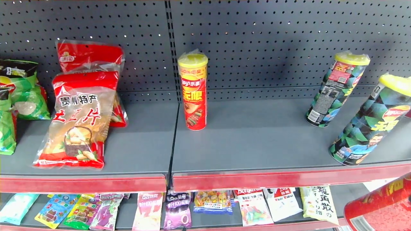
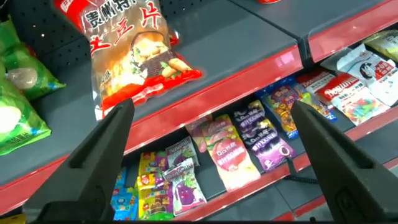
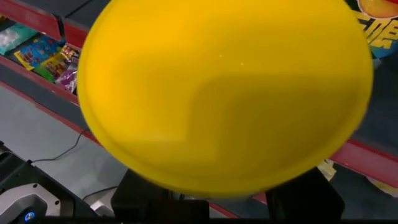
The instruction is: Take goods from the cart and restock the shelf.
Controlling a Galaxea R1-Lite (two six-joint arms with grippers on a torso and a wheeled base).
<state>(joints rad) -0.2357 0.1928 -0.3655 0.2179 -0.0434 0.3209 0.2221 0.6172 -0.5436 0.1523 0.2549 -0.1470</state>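
Observation:
A red chips can with a yellow lid [image 3: 227, 93] is held close in front of the right wrist camera. The dark fingers [image 3: 140, 198] of my right gripper [image 3: 221, 204] show just below the lid on both sides. In the head view the can's red body [image 1: 382, 207] pokes in at the lower right, below the shelf edge. A matching red can [image 1: 192, 91] stands upright mid-shelf on the grey upper shelf [image 1: 250, 141]. My left gripper [image 2: 211, 171] hangs open and empty in front of the shelf's red front lip [image 2: 205, 106].
Two dark patterned cans [image 1: 337, 88] [image 1: 372, 120] stand at the shelf's right. Red potato-chip bags [image 1: 78, 123] and green bags [image 1: 19, 96] fill its left. Small snack packets [image 1: 176, 208] line the lower shelf. Bare shelf lies either side of the red can.

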